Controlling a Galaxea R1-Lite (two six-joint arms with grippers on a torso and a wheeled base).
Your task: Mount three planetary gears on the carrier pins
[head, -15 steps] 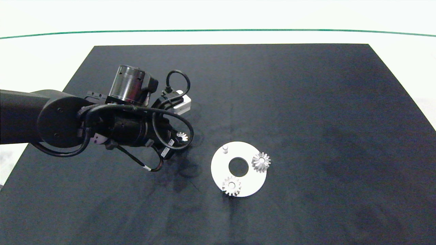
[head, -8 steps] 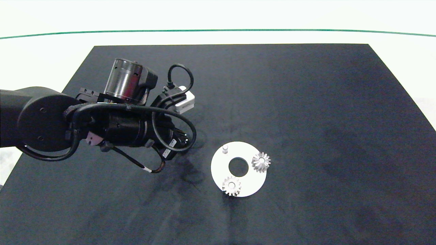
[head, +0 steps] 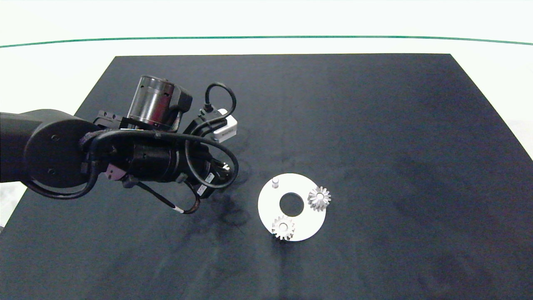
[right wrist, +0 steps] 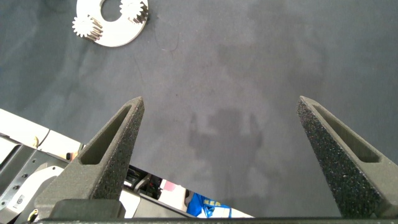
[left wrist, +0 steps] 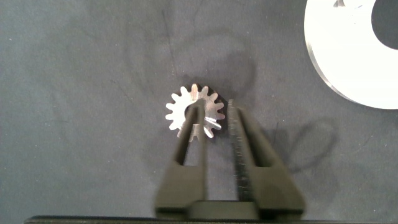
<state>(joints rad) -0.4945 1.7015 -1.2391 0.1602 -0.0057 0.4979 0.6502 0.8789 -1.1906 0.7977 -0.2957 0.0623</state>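
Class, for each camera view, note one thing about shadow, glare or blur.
Head view: the white disc glares bright against the dark mat. Left wrist view: the left hand, at the third gear, throws a faint shadow on the mat. Right wrist view: the open right hand casts a soft shadow between its fingers.

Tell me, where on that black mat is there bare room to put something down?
The black mat is bare to the right of the white disc and along its far edge. It is crowded at the left: the left gripper has one finger through a loose gear, close beside the disc, which carries two gears and one free pin.
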